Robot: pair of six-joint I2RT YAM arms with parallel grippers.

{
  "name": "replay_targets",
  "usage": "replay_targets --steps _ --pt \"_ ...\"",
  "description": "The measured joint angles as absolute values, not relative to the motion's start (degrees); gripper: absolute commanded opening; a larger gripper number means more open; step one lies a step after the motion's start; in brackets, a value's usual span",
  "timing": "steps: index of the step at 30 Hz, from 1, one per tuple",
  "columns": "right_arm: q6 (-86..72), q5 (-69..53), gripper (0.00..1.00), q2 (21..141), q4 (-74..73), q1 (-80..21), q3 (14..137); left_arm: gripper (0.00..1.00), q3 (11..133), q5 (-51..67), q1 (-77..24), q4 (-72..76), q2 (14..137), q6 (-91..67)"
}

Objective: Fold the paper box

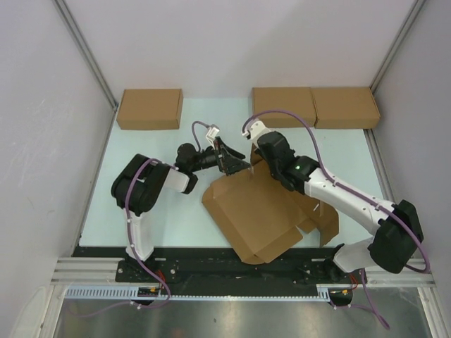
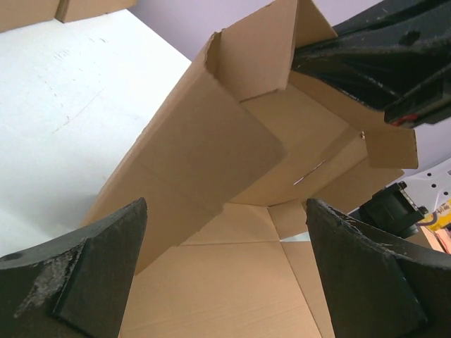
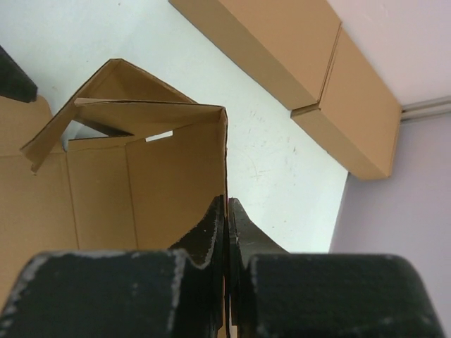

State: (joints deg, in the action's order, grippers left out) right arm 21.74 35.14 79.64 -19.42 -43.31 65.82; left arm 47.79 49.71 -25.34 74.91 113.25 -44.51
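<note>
Paper box (image 1: 261, 211): located mid-table (image 1: 176, 211), between both arms, partly folded. Flat base panel skewed to the table edges, one corner aimed at the near edge. Long axis diagonal, roughly far left to near right. Far end raised into upright walls and angled flaps. Plain brown corrugated cardboard, matte, creased along score lines, one small slit in a wall.

Right gripper (image 3: 227, 211): closed tight on the thin top edge of a raised wall.

Left gripper (image 2: 225, 218): spread fully wide, gripping nothing, facing the folded flaps.

Three compact brown boxes (image 1: 149, 109): set along the far edge.
</note>
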Motion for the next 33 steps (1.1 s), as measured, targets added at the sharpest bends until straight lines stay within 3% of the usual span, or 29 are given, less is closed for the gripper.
replay_targets --steps 21,33 --pt "34.9 55.1 0.00 87.0 -10.5 -50.2 63.5 0.99 47.4 49.8 -26.5 74.9 113.3 -44.5" --pt "42.5 59.5 0.00 88.4 -1.0 -52.0 58.5 0.98 46.5 49.2 -22.9 74.9 113.3 -44.6"
